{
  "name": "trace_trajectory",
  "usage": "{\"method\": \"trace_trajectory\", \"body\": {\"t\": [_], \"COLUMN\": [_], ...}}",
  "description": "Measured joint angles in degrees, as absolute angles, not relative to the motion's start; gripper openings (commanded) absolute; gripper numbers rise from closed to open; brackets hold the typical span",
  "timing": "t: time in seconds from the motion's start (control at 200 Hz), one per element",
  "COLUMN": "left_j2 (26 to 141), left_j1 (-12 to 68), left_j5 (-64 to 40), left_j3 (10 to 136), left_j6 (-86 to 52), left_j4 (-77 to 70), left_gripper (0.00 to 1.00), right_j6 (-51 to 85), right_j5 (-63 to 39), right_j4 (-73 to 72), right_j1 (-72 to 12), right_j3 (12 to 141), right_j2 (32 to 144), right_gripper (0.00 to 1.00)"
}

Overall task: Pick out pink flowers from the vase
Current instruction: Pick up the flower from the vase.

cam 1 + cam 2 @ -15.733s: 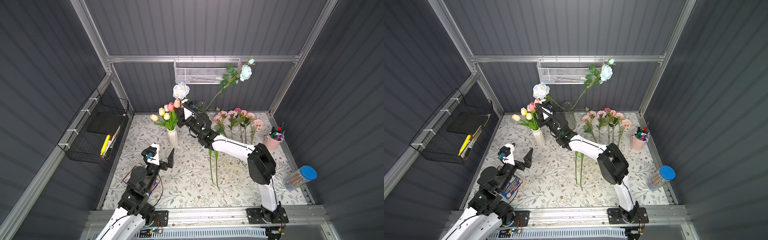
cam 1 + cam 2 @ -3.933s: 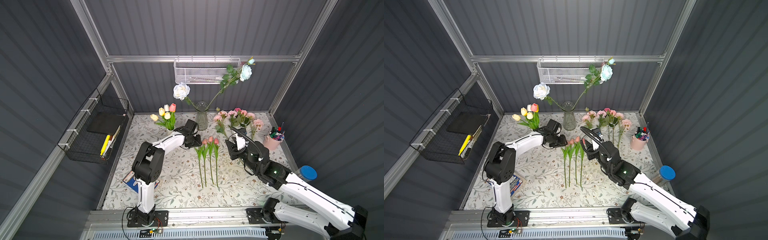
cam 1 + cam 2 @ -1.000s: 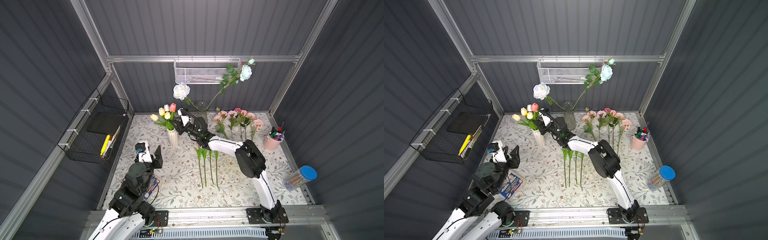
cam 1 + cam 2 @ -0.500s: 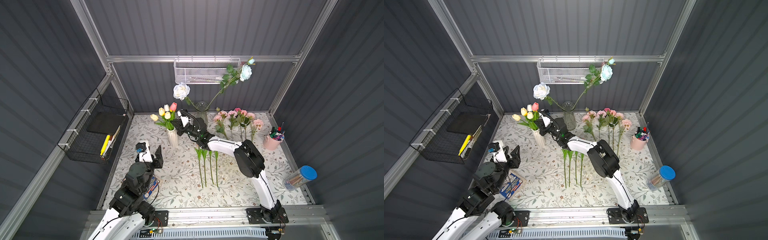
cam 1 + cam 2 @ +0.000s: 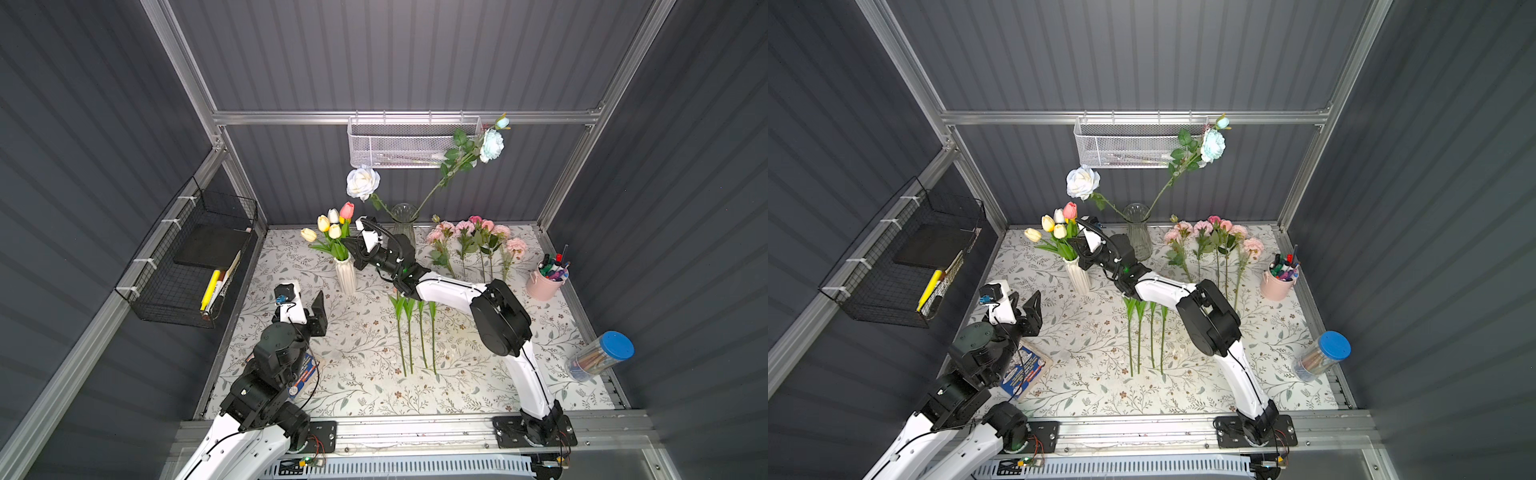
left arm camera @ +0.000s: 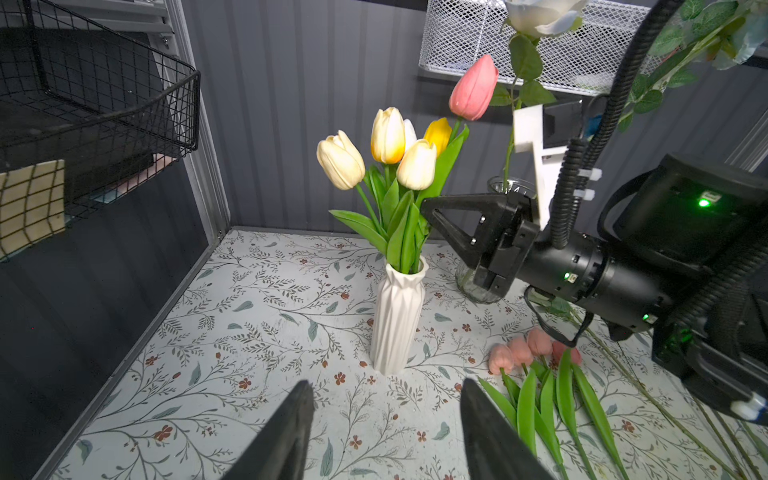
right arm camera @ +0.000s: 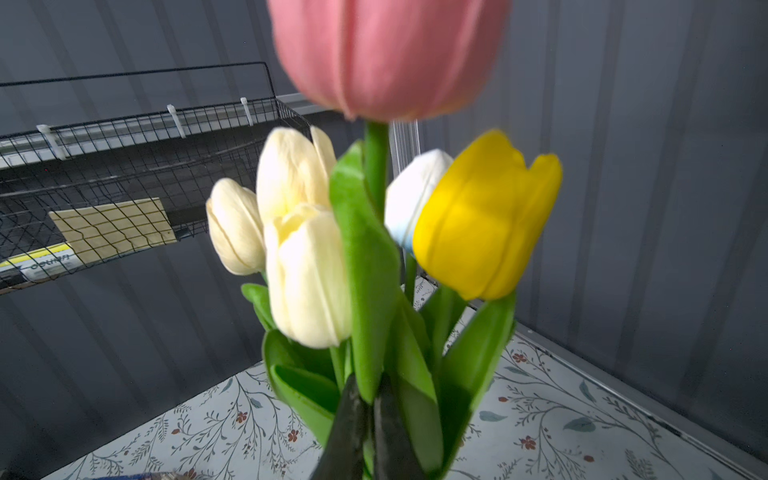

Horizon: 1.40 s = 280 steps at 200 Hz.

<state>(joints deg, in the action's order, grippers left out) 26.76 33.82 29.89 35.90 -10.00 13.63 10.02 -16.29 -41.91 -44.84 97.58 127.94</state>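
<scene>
Pink tulip (image 7: 386, 54): right tool (image 7: 370, 415) pinched shut low on its stem, just above white vase (image 6: 397, 316) at the desk's 11 o'clock. Best drawn straight up, slowly. The cream and yellow tulips (image 7: 307, 274) crowd it, and the vase could tip. Left tool (image 5: 305, 296) open, well apart at 8 o'clock.

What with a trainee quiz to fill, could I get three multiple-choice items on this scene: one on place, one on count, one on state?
1. The picked pink tulips lie: A in the wire basket; B on the floral mat; C in the glass vase.
2. Pink tulips in the white vase: A none; B one; C three.
3. The right hand is: A wide open; B around the vase; C shut on a stem.
B, they lie flat there; B, one pink tulip stands there; C, its jaws pinch that tulip's stem.
</scene>
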Motion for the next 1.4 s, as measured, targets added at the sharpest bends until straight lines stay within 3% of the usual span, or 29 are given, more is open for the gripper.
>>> {"method": "trace_trajectory", "body": {"t": [1.401], "left_j2": [28.0], "left_j1": [33.8], "left_j5": [29.4], "left_j3": [35.9], "left_j6": [-10.0], "left_j4": [13.9], "left_gripper": [0.58], "right_j6": [-3.8], "right_j5": [-19.7], "right_j4": [-30.3], "right_j1": [-45.6], "right_j3": [104.2], "right_j2": [114.9], "right_gripper": [0.03]}}
